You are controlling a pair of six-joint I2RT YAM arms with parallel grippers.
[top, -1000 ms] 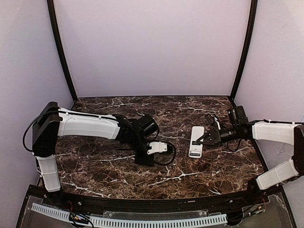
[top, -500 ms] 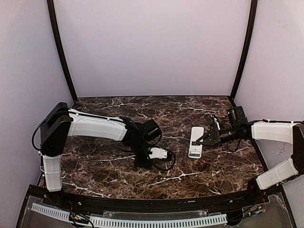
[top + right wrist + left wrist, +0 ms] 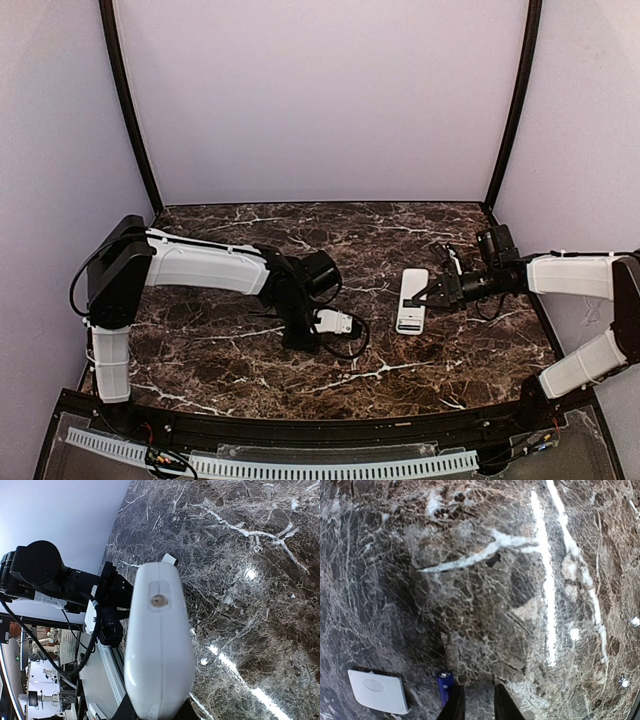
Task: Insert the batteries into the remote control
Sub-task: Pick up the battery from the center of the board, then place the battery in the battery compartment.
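In the right wrist view the remote control shows its narrow white side edge, and my right gripper is shut on its near end. From above, the remote control is at the table's right middle with the right gripper at its right edge. One dark blue battery lies on the marble just outside the left finger of my left gripper. The jaws stand a narrow gap apart with only marble showing between them. In the top view the left gripper points down at the table.
A small white cover plate lies left of the battery. The table is dark marble, with pale walls behind and to both sides. The left arm shows beyond the remote in the right wrist view.
The left arm has swung a little to the right and settled lower over the table. The right arm and the remote have not moved.
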